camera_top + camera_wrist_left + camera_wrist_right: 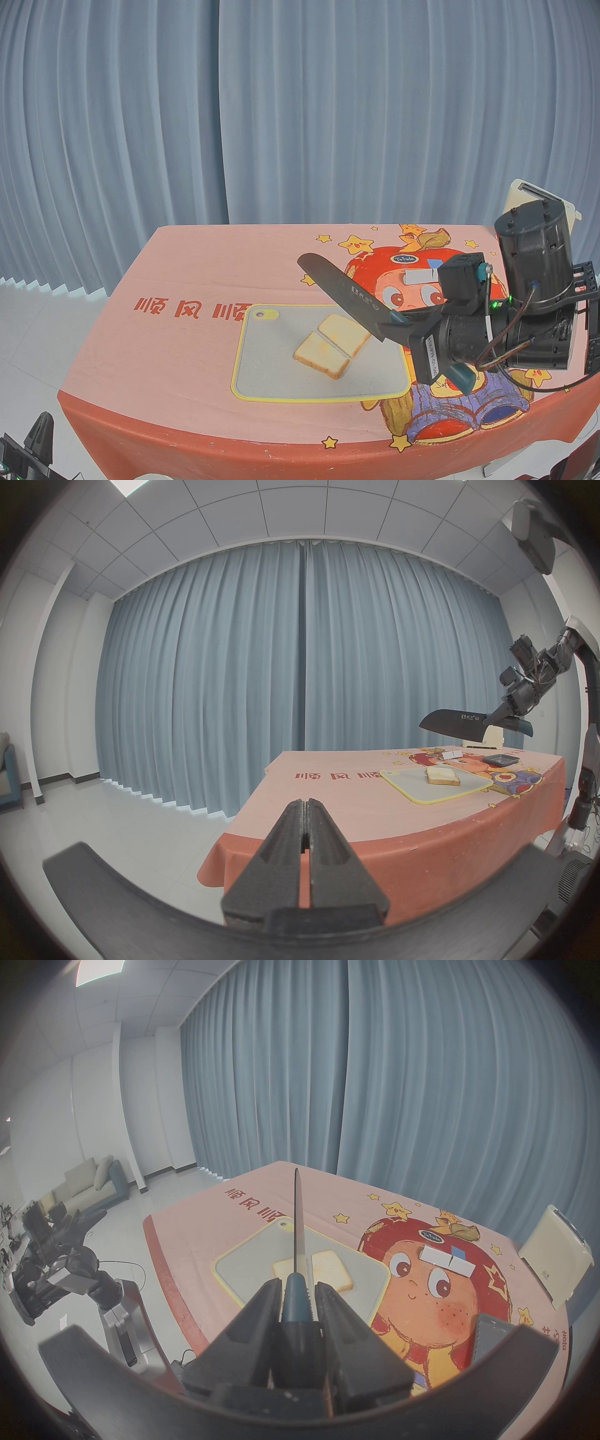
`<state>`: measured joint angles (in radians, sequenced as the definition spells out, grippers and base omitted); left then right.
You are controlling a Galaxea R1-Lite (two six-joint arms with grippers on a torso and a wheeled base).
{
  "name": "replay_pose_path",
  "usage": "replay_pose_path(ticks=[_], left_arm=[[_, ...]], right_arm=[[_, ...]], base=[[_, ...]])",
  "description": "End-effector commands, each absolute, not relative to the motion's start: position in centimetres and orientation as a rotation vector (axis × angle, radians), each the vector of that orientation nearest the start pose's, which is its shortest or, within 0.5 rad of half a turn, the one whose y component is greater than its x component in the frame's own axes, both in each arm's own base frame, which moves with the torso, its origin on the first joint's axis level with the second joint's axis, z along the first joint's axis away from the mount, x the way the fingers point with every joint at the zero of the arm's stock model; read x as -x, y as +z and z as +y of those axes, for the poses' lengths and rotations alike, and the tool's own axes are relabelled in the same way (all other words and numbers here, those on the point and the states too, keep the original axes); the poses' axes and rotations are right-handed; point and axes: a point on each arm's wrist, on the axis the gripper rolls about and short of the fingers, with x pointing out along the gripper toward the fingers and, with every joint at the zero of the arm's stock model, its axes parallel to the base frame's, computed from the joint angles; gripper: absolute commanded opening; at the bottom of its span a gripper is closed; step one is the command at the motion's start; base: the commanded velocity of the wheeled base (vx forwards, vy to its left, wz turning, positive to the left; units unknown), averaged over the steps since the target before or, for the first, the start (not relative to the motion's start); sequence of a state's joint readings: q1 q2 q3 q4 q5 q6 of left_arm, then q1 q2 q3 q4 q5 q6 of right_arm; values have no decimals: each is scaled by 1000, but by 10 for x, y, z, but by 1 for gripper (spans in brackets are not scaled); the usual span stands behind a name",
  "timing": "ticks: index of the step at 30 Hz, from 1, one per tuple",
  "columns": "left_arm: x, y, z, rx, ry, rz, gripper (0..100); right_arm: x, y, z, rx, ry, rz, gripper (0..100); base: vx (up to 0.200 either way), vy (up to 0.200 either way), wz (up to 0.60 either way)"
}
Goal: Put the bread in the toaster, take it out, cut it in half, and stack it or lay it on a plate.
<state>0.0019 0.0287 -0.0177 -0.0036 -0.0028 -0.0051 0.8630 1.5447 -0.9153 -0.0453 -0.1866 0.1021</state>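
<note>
The toasted bread (332,345) lies on a grey cutting board with a yellow rim (269,369), split into two halves by a narrow gap. My right gripper (409,328) is shut on the teal handle of a dark knife (342,290). The blade is raised above the right end of the board and slants up over the bread (315,1271). The right wrist view has the fingers (262,1316) clamped on the handle and the blade (297,1222) edge-on. The cream toaster (556,1254) stands at the table's far right. My left gripper (306,805) is shut on nothing, low and off the table's left side.
A dark square plate (502,760) sits on the right of the table near the toaster (494,736), behind my right arm. Small white and blue tags (422,275) lie on the printed cloth behind the board. The left half of the table (175,281) is bare cloth.
</note>
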Motion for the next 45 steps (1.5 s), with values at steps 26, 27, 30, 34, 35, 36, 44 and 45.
replay_pose_path(ticks=[26,27,30,34,35,36,44,45], left_arm=[[22,76,0,5,0,3,0],[22,76,0,5,0,3,0],[22,76,0,5,0,3,0],[22,76,0,5,0,3,0],[22,76,0,5,0,3,0],[22,76,0,5,0,3,0],[22,76,0,5,0,3,0],[22,76,0,5,0,3,0]], right_arm=[[-165,209,197,139,628,415,0],[-165,209,197,140,629,415,0],[-164,209,196,139,631,414,0],[-163,213,195,131,631,402,0],[-163,214,194,129,631,398,0],[-163,213,194,130,631,401,0],[-162,213,194,133,633,402,0],[-162,213,194,134,633,403,0]], base=[[0,0,0],[0,0,0],[0,0,0],[0,0,0],[0,0,0],[0,0,0],[0,0,0],[0,0,0]])
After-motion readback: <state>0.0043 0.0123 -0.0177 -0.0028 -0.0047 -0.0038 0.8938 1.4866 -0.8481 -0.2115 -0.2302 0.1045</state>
